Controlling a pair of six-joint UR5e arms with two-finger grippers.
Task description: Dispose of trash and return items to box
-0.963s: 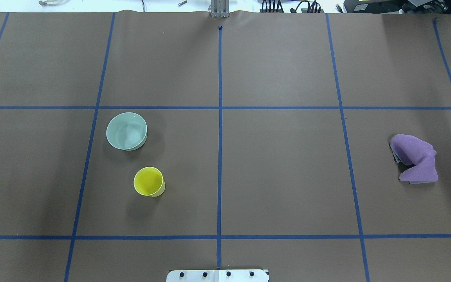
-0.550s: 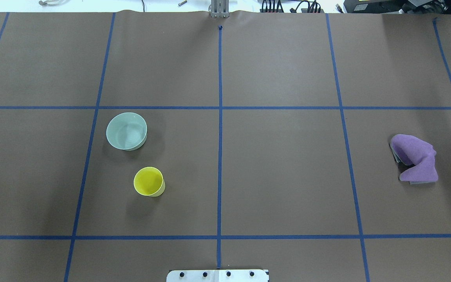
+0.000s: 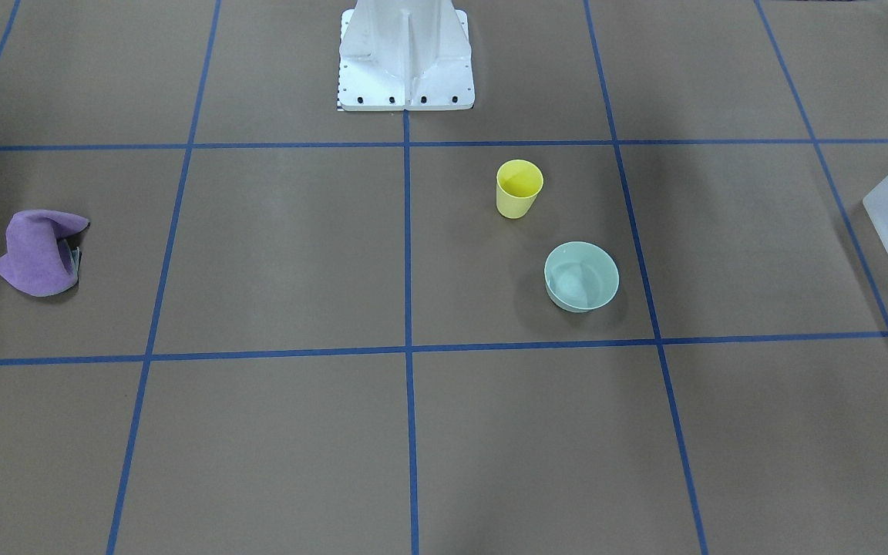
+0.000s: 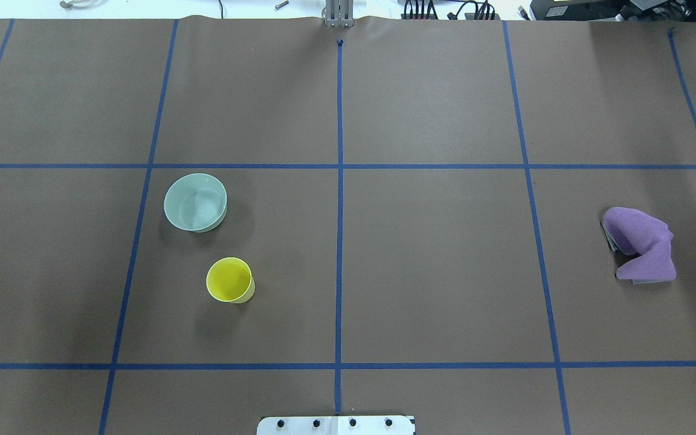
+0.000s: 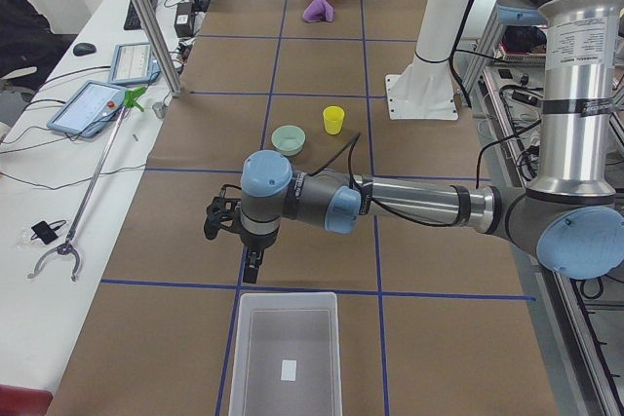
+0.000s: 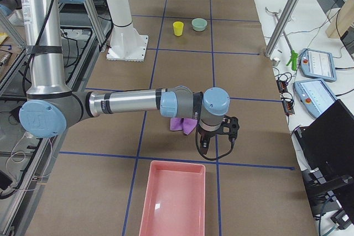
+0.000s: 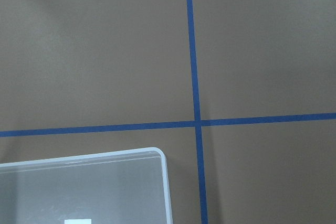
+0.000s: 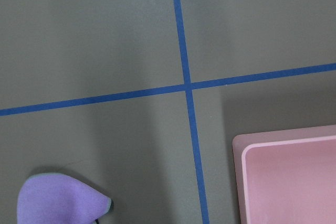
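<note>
A yellow cup (image 4: 230,288) stands upright on the brown table, on my left side. A mint-green bowl (image 4: 195,202) sits just beyond it, apart from it. The frosted white box (image 5: 237,353) lies at the table's left end; its corner shows in the left wrist view (image 7: 164,174). My left gripper (image 5: 252,270) hangs over the table just before the box, away from cup and bowl. My right gripper (image 6: 203,146) hangs next to a crumpled purple cloth (image 4: 638,241). Both grippers show only in the side views, so I cannot tell whether they are open or shut.
A pink bin (image 6: 145,214) lies at the table's right end; its corner shows in the right wrist view (image 8: 247,153). The white robot pedestal (image 3: 405,54) stands at the table's near middle edge. Blue tape lines grid the table.
</note>
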